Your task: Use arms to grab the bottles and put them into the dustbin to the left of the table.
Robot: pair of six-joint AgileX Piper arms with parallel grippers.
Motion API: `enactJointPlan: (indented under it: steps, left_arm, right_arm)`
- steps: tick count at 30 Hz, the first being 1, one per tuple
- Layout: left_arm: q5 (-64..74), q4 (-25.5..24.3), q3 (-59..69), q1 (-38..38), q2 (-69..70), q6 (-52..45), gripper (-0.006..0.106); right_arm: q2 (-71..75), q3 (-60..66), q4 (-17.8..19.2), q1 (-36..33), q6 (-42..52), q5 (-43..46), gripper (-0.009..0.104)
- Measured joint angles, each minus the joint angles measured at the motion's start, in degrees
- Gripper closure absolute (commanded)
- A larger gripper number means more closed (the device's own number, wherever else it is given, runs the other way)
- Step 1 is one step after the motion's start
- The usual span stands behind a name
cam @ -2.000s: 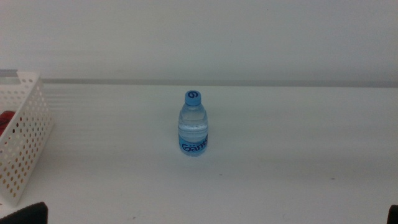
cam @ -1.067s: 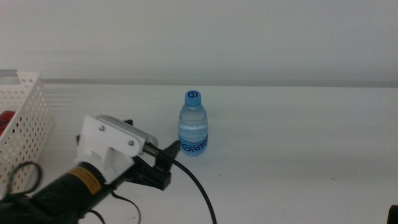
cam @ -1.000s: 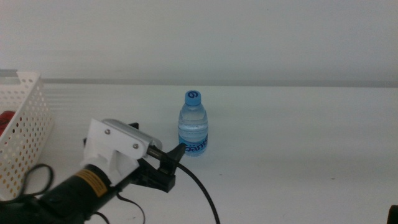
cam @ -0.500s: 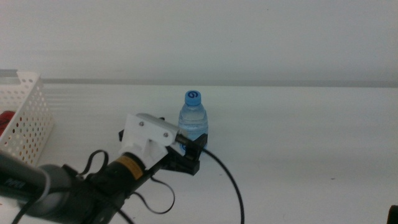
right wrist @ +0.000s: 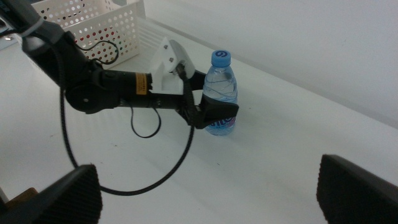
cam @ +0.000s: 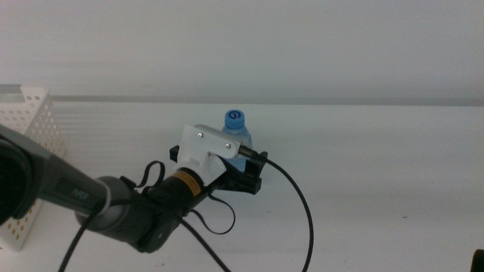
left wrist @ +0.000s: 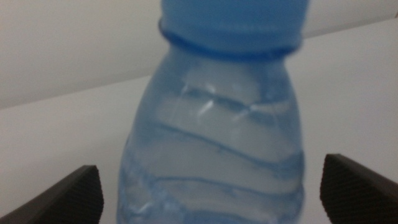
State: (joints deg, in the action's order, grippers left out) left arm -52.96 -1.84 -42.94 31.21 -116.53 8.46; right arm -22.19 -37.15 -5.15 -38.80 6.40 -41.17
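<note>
One water bottle (cam: 236, 130) at frame centre sits between the left gripper's (cam: 253, 172) spread jaws; grasp step underway, closing comes next, then the dustbin (cam: 30, 151).

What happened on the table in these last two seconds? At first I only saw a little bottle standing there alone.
The left arm's tool came in from the left and reached the water bottle; its open jaws now sit on either side of it, not yet closed. The bottle stayed upright in place, and the white basket did not move. The right tool waits, open, away from the bottle.
</note>
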Motion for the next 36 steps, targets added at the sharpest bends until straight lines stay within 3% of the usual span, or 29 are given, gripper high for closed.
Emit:
enactJointPlan:
  steps: [3,6,13,14,19,26,31,36]
  left_arm:
    - [1.11,-0.12,-2.05,0.0,-1.21,0.0,0.009]
    - [2.53,-0.4,-3.26,0.0,-2.06,0.1,0.023]
    - [7.13,-2.43,-3.17,-1.14,-0.74,2.13,0.098]
    - [8.95,-2.82,-2.66,-1.36,0.42,2.3,0.102]
    - [24.48,-3.2,0.74,-1.98,10.07,2.62,0.102]
    - [63.45,-4.45,1.34,-3.74,31.35,1.98,0.102]
    - [87.96,-5.14,-4.89,-13.14,40.21,-7.64,0.102]
    - [105.51,-4.98,-18.9,-28.4,37.67,-22.26,0.102]
  right_arm:
    - [0.0,0.0,0.0,0.0,0.0,0.0,0.003]
    - [0.0,0.0,0.0,0.0,0.0,0.0,0.003]
    - [0.0,0.0,0.0,0.0,0.0,0.0,0.003]
    - [0.0,0.0,0.0,0.0,0.0,0.0,0.003]
    - [0.0,0.0,0.0,0.0,0.0,0.0,0.003]
    - [0.0,0.0,0.0,0.0,0.0,0.0,0.003]
    - [0.0,0.0,0.0,0.0,0.0,0.0,0.003]
    - [0.0,0.0,0.0,0.0,0.0,0.0,0.003]
